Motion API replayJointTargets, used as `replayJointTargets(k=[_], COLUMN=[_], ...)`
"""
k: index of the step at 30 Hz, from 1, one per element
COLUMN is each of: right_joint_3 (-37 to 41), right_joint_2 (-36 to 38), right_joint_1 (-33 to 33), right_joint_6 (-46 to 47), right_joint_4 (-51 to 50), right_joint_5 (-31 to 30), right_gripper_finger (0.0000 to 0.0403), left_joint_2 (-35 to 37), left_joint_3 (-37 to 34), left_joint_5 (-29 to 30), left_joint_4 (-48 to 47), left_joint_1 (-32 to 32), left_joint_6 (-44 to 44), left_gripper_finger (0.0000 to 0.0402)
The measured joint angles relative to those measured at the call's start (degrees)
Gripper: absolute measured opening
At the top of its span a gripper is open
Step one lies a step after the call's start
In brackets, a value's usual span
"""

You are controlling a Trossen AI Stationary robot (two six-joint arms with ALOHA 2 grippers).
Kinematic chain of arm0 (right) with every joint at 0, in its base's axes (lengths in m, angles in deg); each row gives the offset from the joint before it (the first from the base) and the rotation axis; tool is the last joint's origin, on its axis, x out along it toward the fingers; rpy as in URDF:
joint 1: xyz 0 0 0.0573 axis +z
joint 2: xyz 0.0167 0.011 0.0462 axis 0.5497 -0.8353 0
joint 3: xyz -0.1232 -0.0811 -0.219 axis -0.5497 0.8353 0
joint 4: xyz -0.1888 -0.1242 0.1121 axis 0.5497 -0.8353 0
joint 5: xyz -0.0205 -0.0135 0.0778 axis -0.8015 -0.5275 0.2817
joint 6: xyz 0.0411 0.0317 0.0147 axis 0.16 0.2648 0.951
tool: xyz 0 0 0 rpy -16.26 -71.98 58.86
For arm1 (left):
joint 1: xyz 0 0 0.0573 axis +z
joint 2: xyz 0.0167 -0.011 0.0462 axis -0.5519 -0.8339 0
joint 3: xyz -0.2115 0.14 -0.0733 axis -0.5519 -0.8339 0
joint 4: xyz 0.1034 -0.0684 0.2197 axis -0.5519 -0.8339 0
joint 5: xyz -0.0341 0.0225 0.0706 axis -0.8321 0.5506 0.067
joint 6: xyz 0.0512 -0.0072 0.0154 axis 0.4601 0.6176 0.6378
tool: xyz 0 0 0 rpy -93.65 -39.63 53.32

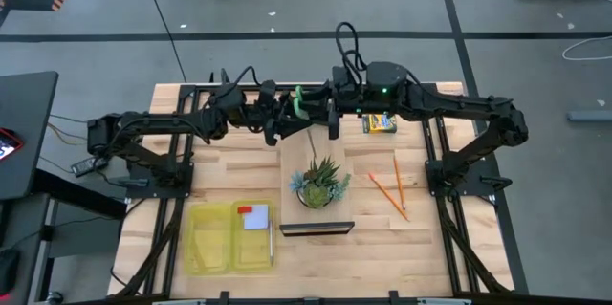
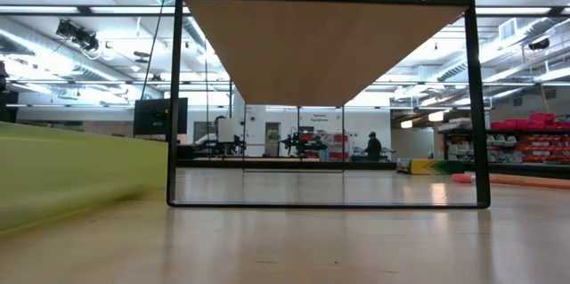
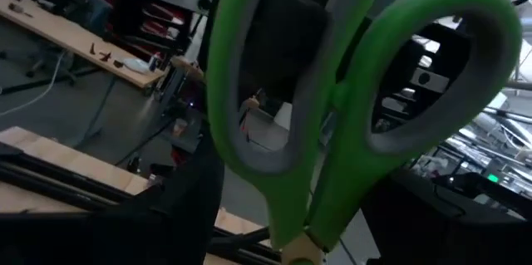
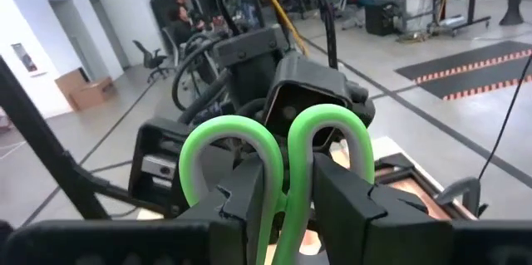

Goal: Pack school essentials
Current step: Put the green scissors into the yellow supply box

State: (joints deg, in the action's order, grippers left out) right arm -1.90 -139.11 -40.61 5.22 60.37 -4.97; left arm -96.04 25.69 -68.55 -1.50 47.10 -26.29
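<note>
table (image 1: 220, 176): your wooden top, both arms reach in from its left and right sides and meet near the middle.
left arm (image 1: 163, 123): stretched along the far side toward centre, wrist level.
right arm (image 1: 459, 104): stretched the other way, elbow bent at the right edge.
tray (image 1: 206, 243): yellow, two compartments, near left corner; white note pad (image 1: 254, 218) with a red piece (image 1: 245, 210) at its corner sits in the right compartment.
stand (image 2: 325, 44): black frame with a tan board, fills the low view with both grippers out of the picture there.
plant (image 1: 320, 183): spiky green, on the board at centre.
crayon box (image 1: 380, 124): yellow-green, just under your right arm, partly covered.
pencils (image 1: 394, 190): two orange, crossed, right of the plant.
scissors (image 4: 278, 165): green handles up, held in the air between the two wrists.
right gripper (image 4: 287, 207): fingers through the scissors' handle loops.
left gripper (image 1: 277, 125): right beside the scissors; it does not grip yet, its fingers are still well apart.
</note>
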Motion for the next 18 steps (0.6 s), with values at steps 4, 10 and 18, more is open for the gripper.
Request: replayJointTargets(k=[4,10,18], right_joint_3=[0.00,0.00,0.00], right_joint_2=[0.05,0.37,0.37], right_joint_1=[-0.07,-0.05,-0.05], right_joint_6=[-0.51,-1.24,-1.85], right_joint_4=[0.08,-0.17,-0.26], right_joint_5=[0.26,0.88,0.83], right_gripper_finger=[0.0103,0.0103,0.0103], left_joint_2=[-0.08,-0.08,-0.08], left_joint_3=[0.00,0.00,0.00], left_joint_5=[-0.31,-0.72,-1.15], left_joint_4=[0.79,1.02,0.86], left_joint_1=[0.02,0.00,0.02], left_joint_6=[-0.46,-0.44,-0.33], left_gripper_finger=[0.0270,0.0257,0.0195])
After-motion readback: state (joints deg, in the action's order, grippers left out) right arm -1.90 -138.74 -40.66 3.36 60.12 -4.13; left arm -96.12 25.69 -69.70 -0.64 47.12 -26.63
